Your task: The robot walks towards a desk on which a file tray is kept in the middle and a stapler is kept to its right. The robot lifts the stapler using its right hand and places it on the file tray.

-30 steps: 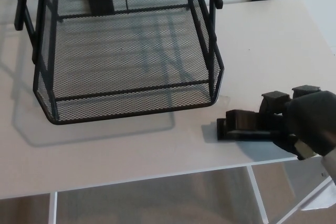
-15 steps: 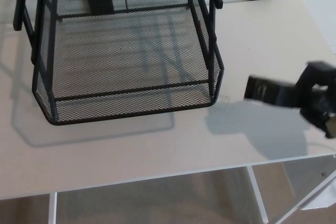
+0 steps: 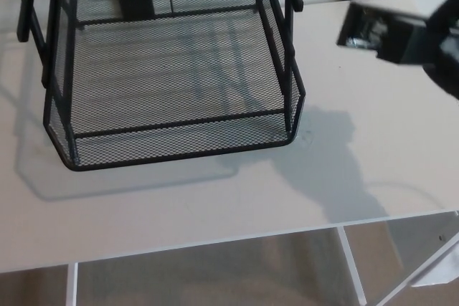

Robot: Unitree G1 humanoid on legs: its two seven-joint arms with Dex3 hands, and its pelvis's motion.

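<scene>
Lift done: stapler (image 3: 379, 30) is airborne above the bench (image 3: 215, 206), at 2 o'clock from the file tray (image 3: 179, 154) and well apart from it. The right hand (image 3: 446, 51), blurred at the frame edge, is clamped round its rear end. Left to do: carry it over and set it down in the tray.

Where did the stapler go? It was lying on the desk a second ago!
The right hand, holding the stapler, lifted it off the desk, up and away from the front edge. It now hangs in the air to the right of the file tray. The tray stayed put.
</scene>
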